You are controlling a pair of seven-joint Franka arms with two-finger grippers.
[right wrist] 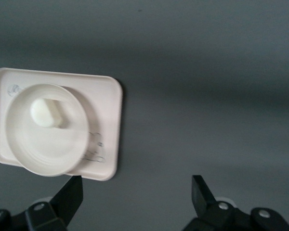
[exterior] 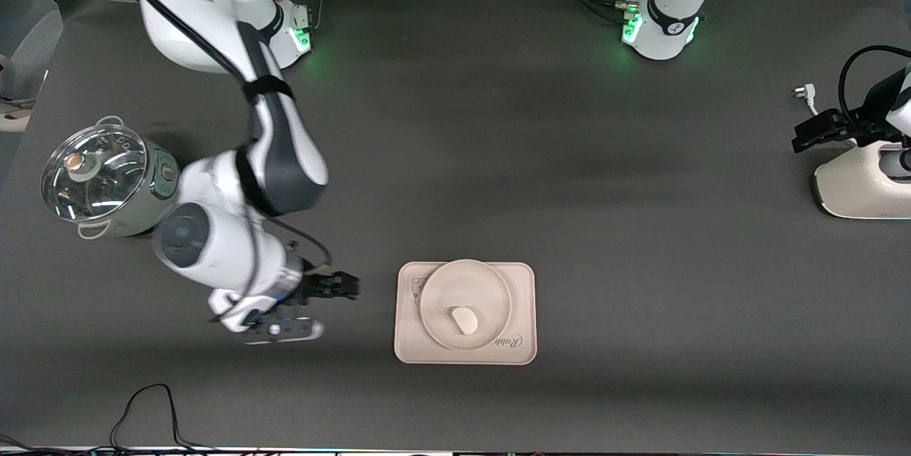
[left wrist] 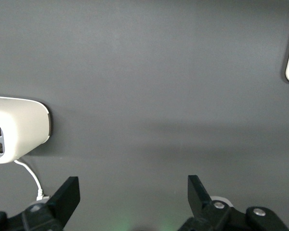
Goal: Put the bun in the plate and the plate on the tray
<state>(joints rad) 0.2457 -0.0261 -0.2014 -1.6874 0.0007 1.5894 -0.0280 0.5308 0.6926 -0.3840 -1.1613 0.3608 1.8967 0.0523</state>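
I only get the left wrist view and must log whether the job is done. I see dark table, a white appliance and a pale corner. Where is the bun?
Observer: The bun lies in the plate.
Operator: And the plate?
Observer: It sits on the tray.
Operator: Is the right arm holding anything?
Observer: No. The right gripper is over bare table beside the tray, toward the right arm's end, jaws open and empty.
Operator: Where is my own arm, then?
Observer: The left gripper, jaws open, waits over the left arm's end of the table by the appliance, well apart from the tray.
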